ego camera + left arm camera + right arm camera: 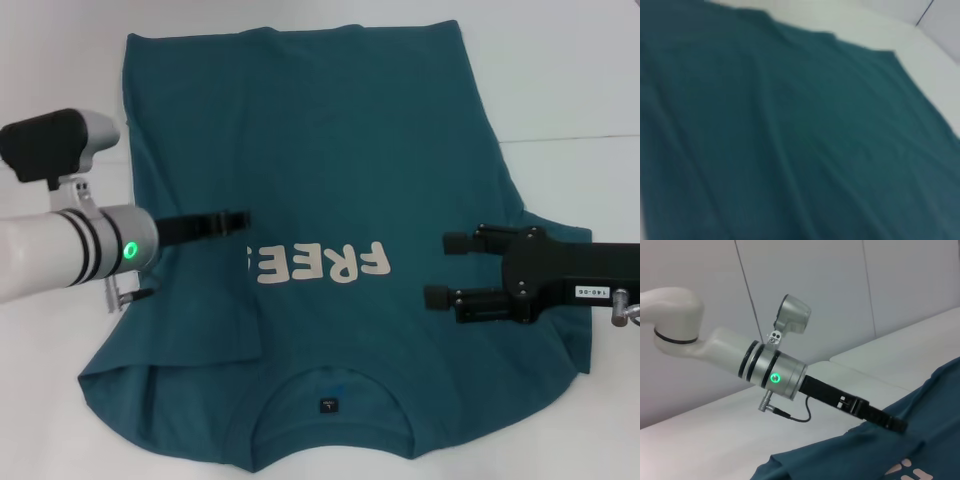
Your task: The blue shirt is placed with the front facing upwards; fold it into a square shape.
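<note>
blue shirt (340,200) spread flat on white table (590,80), front up, collar at near edge, hem far; left side folded inward, flap covering end of cream lettering (325,263)

left gripper (240,220) over folded flap beside lettering, low at fabric; fingers open or closed: cannot tell

right gripper (447,268) above shirt's right side near sleeve, two fingers apart, holding nothing

left wrist view: only teal cloth, table beyond
</note>
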